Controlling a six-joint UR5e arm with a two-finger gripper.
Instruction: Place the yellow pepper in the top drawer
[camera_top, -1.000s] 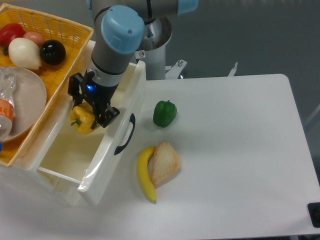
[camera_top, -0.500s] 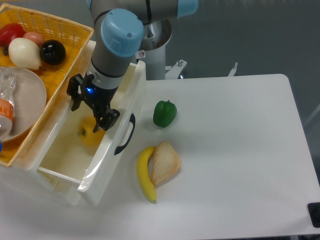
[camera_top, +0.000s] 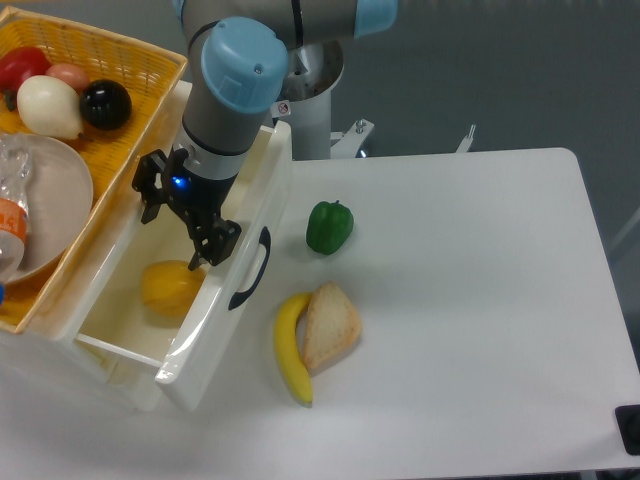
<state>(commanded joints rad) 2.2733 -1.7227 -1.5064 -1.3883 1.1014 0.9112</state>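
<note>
- Since a second ago, the yellow pepper (camera_top: 171, 288) has been let go: it was being gripped between the fingers above the drawer then, and it is now lying on the floor of the top drawer (camera_top: 215, 318), lower and nearer the front panel.
- Compared with that earlier frame, the hand (camera_top: 181, 226) has scarcely shifted; it is still being held over the drawer's open mouth, with its fingers now spread apart and nothing between them.
- The pepper is being seen just below and apart from the hand, close to the inner side of the drawer's front panel; its stem cannot be made out.
- The drawer is being shown pulled out, its curved black handle (camera_top: 251, 268) facing the worktop (camera_top: 470, 300).
- A small blue light is being shown on the wrist just above the fingers.
- A green pepper (camera_top: 329, 226) is being left on the worktop, just to the right of the drawer front, well apart from the hand.
- A banana (camera_top: 290, 349) is lying nearer the camera, with a wedge of bread (camera_top: 330, 325) touching its right side.
- A yellow wicker basket (camera_top: 130, 62) is being seen beside the drawer at upper left, holding a black ball (camera_top: 106, 104), a pale round item (camera_top: 49, 107) and a red item (camera_top: 22, 68).
- A plate (camera_top: 60, 195) is resting in the basket, with a clear plastic bottle (camera_top: 10, 215) lying across it.
</note>
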